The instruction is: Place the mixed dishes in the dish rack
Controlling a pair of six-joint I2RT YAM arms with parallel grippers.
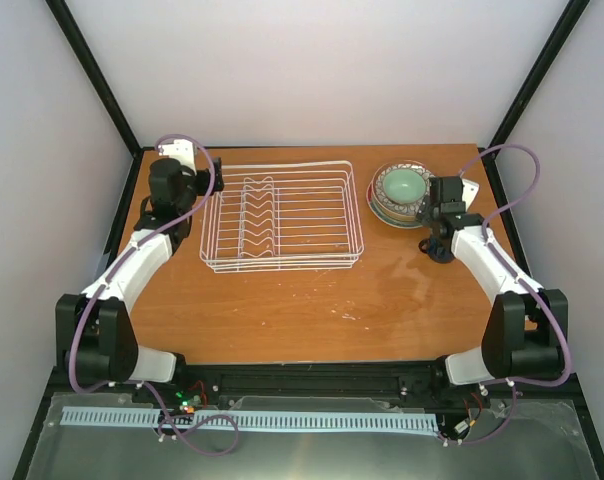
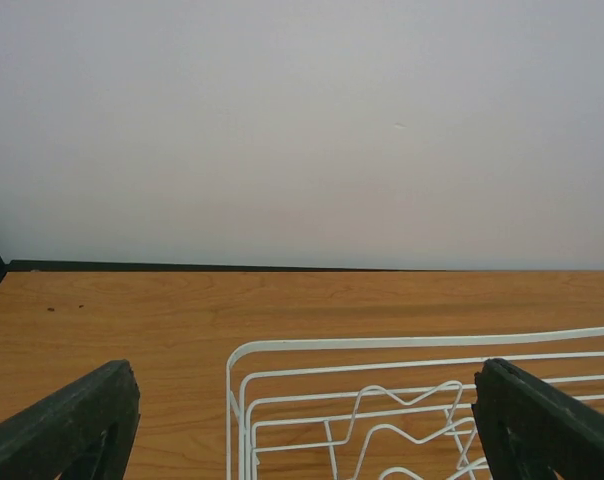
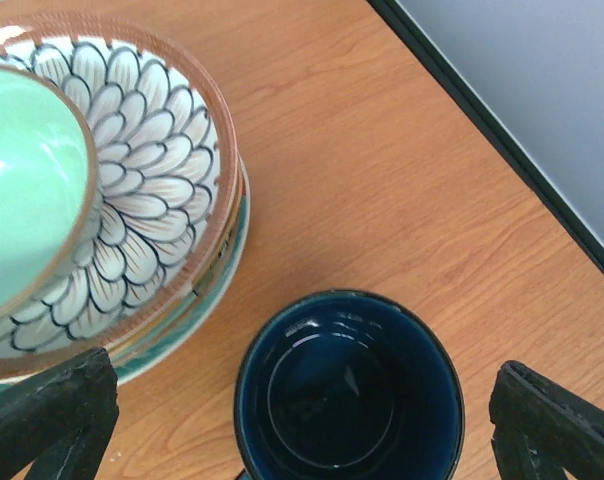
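Locate dish rack at upper centre of top view, with nothing in it yet. Locate mixed dishes stacked at upper right. Pale-green cup nested in brown-rimmed white petal-patterned plate, over teal plates showing only as an edge. Find dark blue mug upright and empty just beside the stack, at bottom centre of right wrist view.

Read right gripper as spread wide, one finger either side of the mug, not touching it. Read left gripper as likewise spread, holding nothing, with the rack's corner at bottom centre of left wrist view.

Judge mug rigid, glazed, fairly heavy and chip-prone; expect slick walls. Suggest pinching the wall at the rim, one finger inside, or spanning the outer body. Cannot see a handle. Treat stack as fragile and liable to slide; suggest lifting cup off first.

Note orange-brown wood-grain tabletop, smooth, with faint smudges near centre. Note pale walls on three sides and black frame posts at the upper corners.
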